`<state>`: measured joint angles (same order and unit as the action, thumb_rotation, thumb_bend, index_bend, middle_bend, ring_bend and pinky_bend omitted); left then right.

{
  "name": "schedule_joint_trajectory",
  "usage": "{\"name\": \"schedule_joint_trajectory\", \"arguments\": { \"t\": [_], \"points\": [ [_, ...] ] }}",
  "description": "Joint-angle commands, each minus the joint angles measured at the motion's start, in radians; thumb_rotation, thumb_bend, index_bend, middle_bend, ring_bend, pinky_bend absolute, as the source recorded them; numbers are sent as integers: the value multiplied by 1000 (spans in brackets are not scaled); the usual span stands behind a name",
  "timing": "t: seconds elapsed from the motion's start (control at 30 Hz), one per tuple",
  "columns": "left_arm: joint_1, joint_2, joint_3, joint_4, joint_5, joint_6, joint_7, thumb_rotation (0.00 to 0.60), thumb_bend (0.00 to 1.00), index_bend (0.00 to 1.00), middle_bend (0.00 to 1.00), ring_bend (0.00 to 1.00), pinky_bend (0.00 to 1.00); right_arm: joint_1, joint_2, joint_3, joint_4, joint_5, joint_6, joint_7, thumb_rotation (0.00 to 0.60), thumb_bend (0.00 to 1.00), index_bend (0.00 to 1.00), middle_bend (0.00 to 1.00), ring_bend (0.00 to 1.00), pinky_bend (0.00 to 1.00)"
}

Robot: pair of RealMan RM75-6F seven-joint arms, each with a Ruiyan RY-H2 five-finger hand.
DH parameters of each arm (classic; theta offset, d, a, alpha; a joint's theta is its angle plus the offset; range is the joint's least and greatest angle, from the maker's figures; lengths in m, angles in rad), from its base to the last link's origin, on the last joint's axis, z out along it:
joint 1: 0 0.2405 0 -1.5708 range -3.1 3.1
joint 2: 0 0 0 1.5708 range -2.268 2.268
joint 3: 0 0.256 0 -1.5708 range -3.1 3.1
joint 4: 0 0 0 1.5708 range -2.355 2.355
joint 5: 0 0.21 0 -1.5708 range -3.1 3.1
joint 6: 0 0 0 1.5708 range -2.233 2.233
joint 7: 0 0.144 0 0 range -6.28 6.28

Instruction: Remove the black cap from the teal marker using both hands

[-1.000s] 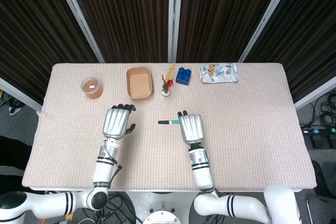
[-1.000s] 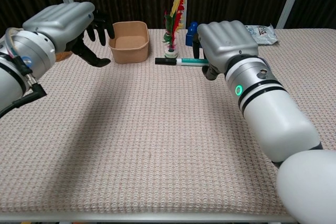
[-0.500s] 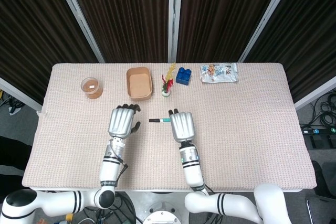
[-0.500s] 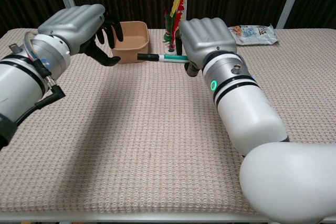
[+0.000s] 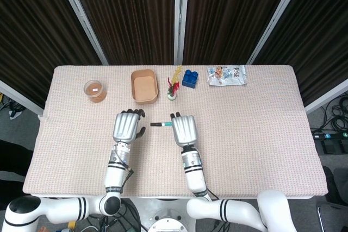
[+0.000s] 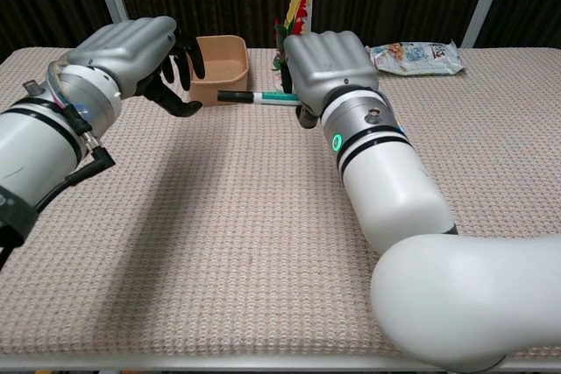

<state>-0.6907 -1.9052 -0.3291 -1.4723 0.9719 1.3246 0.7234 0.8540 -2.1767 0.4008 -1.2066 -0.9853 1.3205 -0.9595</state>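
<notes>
My right hand [image 5: 184, 129] [image 6: 325, 63] holds the teal marker [image 5: 167, 125] [image 6: 275, 96] level above the table, fingers curled over its barrel. The black cap [image 5: 155, 124] [image 6: 233, 95] sticks out to the left, pointing at my left hand. My left hand [image 5: 127, 126] [image 6: 140, 54] hovers just left of the cap tip with its fingers apart and curved, holding nothing. A small gap separates its fingertips from the cap.
Along the far edge stand a small jar [image 5: 95, 91], a tan tub [image 5: 144, 86] [image 6: 216, 67], a feathered shuttlecock [image 5: 173, 84] [image 6: 293, 15], a blue block [image 5: 190, 78] and a snack packet [image 5: 227, 75] [image 6: 415, 56]. The woven table mat [image 5: 261, 134] spreads to the right.
My right hand has carried the marker leftward, cap first. My left hand has shifted a little right, so the gap between cap and left fingers has shrunk.
</notes>
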Motion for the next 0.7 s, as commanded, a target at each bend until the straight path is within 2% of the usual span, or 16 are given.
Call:
{"name": "schedule_joint_trajectory", "arguments": {
  "t": [0.03,0.7],
  "points": [
    [-1,-2,-1,-5,-5,1,0,600,246,431,480,424,500,9,-8,7,12,2,-8,0,600,368,643,633,822,902],
    [-22,-33,-40,0,-57,9,-2,600,284,507,550,490,569,47,-49,42,72,12,-36,16,600,368,643,633,822,902]
  ]
}}
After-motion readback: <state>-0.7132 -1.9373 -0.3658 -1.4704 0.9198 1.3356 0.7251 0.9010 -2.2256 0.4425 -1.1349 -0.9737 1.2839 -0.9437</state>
